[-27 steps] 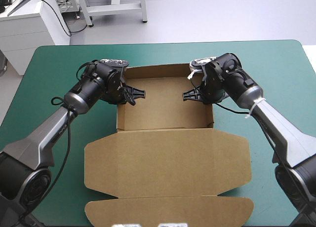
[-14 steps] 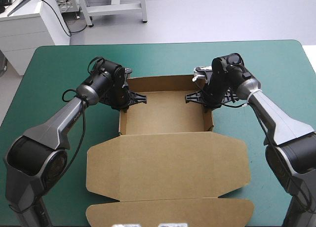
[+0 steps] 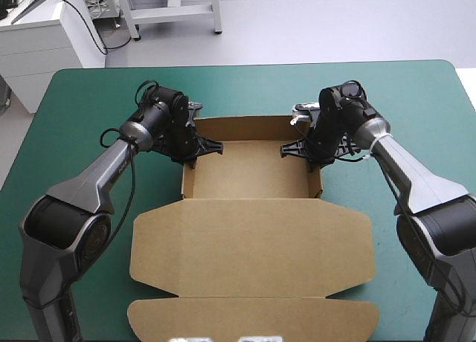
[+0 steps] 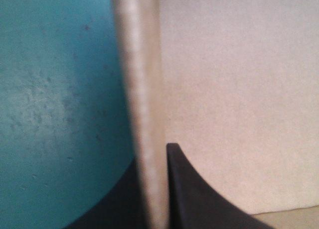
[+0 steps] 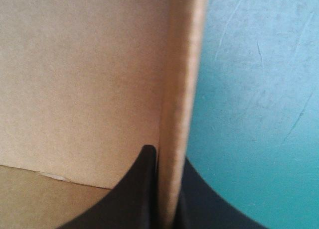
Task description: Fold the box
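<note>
On the tabletop (image 3: 401, 97), centred, the box (image 3: 253, 171) lies as an open tray with its lid (image 3: 253, 245) flat. Left gripper (image 3: 195, 146): fingers (image 4: 199, 194) all but shut on the left wall (image 4: 144, 114), one inside, one outside. Right gripper (image 3: 305, 149): same hold on the right wall (image 5: 182, 89). Since just before, both arms have swung so the grippers stand squarer on the walls, and the left wall has shifted slightly inward. Both walls stand upright, so the side folds appear set. The tray opens upward at the far side, and the lid extends toward the near edge. The whole sheet's long axis runs far-to-near; the tray's runs left-to-right.
</note>
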Controlling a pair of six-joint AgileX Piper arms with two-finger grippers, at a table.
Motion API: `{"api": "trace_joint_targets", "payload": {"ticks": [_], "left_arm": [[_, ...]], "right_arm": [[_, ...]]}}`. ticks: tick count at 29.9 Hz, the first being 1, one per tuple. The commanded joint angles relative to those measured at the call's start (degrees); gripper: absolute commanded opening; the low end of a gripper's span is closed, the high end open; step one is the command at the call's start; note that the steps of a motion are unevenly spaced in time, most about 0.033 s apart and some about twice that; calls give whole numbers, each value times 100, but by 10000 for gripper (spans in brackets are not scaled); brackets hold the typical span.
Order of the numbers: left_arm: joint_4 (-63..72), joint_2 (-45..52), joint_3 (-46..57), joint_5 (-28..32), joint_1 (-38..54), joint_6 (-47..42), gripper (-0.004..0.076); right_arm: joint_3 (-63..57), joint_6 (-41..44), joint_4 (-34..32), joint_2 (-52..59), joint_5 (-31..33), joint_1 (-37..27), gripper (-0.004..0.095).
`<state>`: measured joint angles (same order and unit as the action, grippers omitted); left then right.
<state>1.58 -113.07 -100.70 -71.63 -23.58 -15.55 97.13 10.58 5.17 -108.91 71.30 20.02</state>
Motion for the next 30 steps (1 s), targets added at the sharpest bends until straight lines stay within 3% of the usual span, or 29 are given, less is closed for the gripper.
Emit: {"api": "trace_joint_targets", "payload": {"ticks": [1, 4, 8, 11, 17, 21, 26, 28, 30], "left_arm": [[343, 207, -168, -235, -44, 285, 52], [411, 195, -168, -224, -44, 285, 167], [403, 195, -168, -192, -44, 285, 403], [390, 195, -229, -87, -44, 223, 492], [348, 195, -857, -195, -30, 299, 494], [-124, 195, -1593, -258, -5, 486, 494], [-60, 531, -2359, -258, 25, 549, 487], [-110, 781, -2401, -258, 25, 617, 419], [-19, 1071, -2401, -258, 25, 1094, 225]], "right_arm": [[184, -303, 248, 283, -282, 11, 110], [184, -302, 248, 283, -341, 11, 304], [184, -266, 248, 283, -349, 11, 646], [184, -128, 218, 283, -424, 11, 796], [381, 30, -167, 303, -410, 11, 808], [963, 45, -154, 318, 36, 11, 808], [1445, 109, -181, 624, 37, 11, 808], [1409, 118, -303, 861, 37, 11, 808], [1314, 164, -339, 1169, 37, 11, 808]]}}
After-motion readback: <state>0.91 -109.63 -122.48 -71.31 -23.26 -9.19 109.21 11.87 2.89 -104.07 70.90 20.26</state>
